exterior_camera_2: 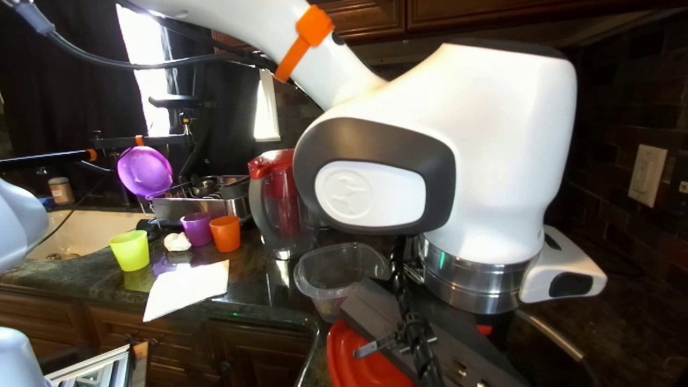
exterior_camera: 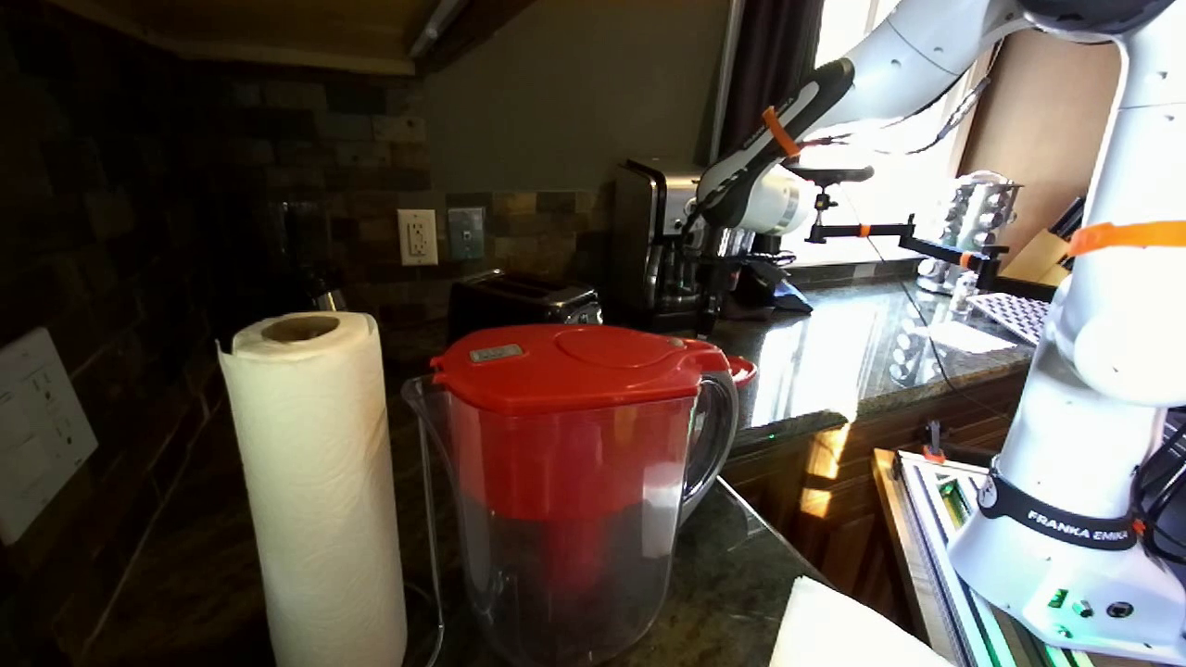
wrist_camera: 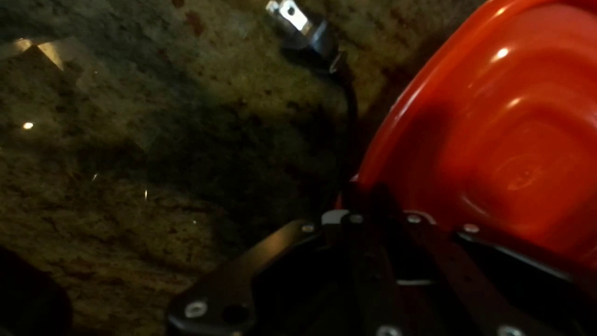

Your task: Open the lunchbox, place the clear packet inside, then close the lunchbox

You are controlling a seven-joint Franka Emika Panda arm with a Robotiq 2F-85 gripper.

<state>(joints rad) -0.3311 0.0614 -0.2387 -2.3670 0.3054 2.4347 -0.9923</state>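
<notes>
The lunchbox's clear base [exterior_camera_2: 341,269] stands uncovered on the counter in an exterior view. Its red rounded lid [exterior_camera_2: 365,355] is apart from it, lower in that view, partly behind the wrist. In the wrist view the lid [wrist_camera: 513,140] fills the right side, its inner face showing rounded ridges. My gripper [wrist_camera: 367,191] has its dark fingers close together at the lid's rim and looks shut on it. In an exterior view the gripper [exterior_camera: 709,310] hangs before the coffee maker, with a bit of the lid [exterior_camera: 744,371] behind the pitcher. I cannot make out the clear packet.
A large clear pitcher with a red lid [exterior_camera: 574,445] and a paper towel roll [exterior_camera: 320,500] stand on the counter. A toaster [exterior_camera: 523,301] and coffee maker [exterior_camera: 658,241] stand behind. Several cups [exterior_camera_2: 224,234] and a white sheet [exterior_camera_2: 188,287] lie nearby. A plug [wrist_camera: 310,37] lies beside the lid.
</notes>
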